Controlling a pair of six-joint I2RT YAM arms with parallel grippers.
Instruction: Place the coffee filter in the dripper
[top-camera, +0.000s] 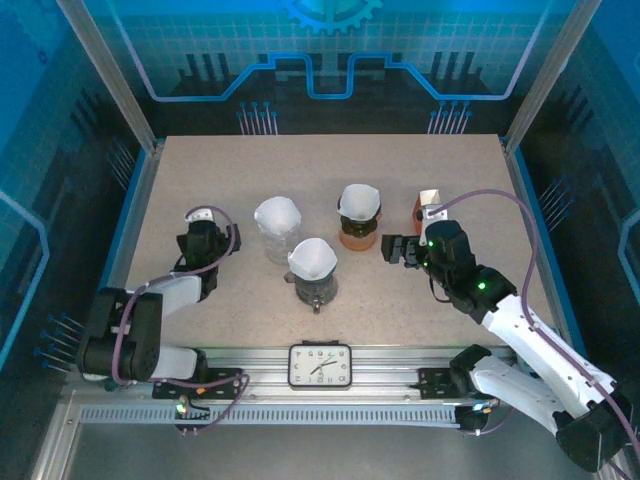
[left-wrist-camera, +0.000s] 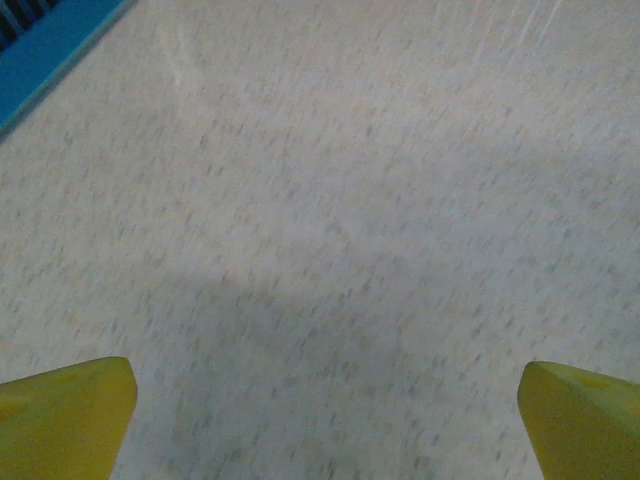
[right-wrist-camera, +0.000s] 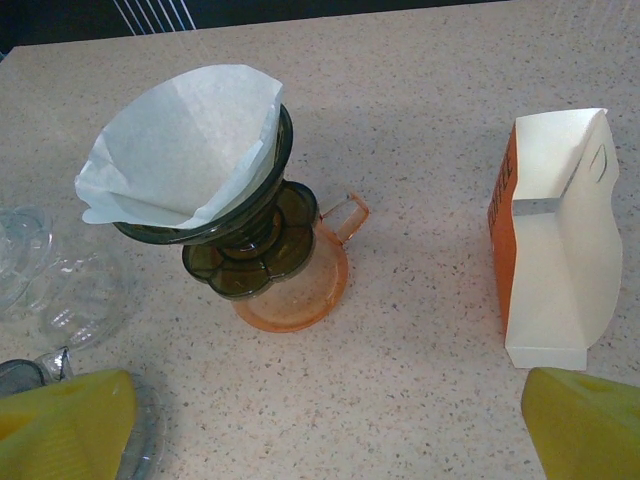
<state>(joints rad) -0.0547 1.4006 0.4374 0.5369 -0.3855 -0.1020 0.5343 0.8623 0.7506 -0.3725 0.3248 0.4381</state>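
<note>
Coffee filter (right-wrist-camera: 180, 140), a white paper cone, is sitting open-mouthed inside the dark green ribbed glass dripper (right-wrist-camera: 250, 245), its upper edge rising above the dripper's rim. That dripper is standing on an orange translucent cup with a small handle (right-wrist-camera: 315, 285), upright on the speckled beige tabletop (right-wrist-camera: 420, 120).

To its right, well apart from it, an orange and white cardboard box (right-wrist-camera: 555, 250) is lying open. To its left a clear glass dripper (right-wrist-camera: 55, 295) is showing at the frame's edge (too blurred to describe further).

From above, two more white filters are resting in drippers: one in the clear dripper (top-camera: 277, 222) and one in a dark dripper (top-camera: 314, 272) nearer the arms.

The right tool (right-wrist-camera: 330, 415) is hovering near the orange cup with its yellow fingers (right-wrist-camera: 70, 420) spread wide apart, gripping nothing. The left tool (left-wrist-camera: 325, 405) is hanging over bare tabletop on the left side, its yellow fingers (left-wrist-camera: 65, 415) also spread wide apart and gripping nothing.

A black-framed analogue clock (top-camera: 320, 365) is lying on the rail between the arm bases.
</note>
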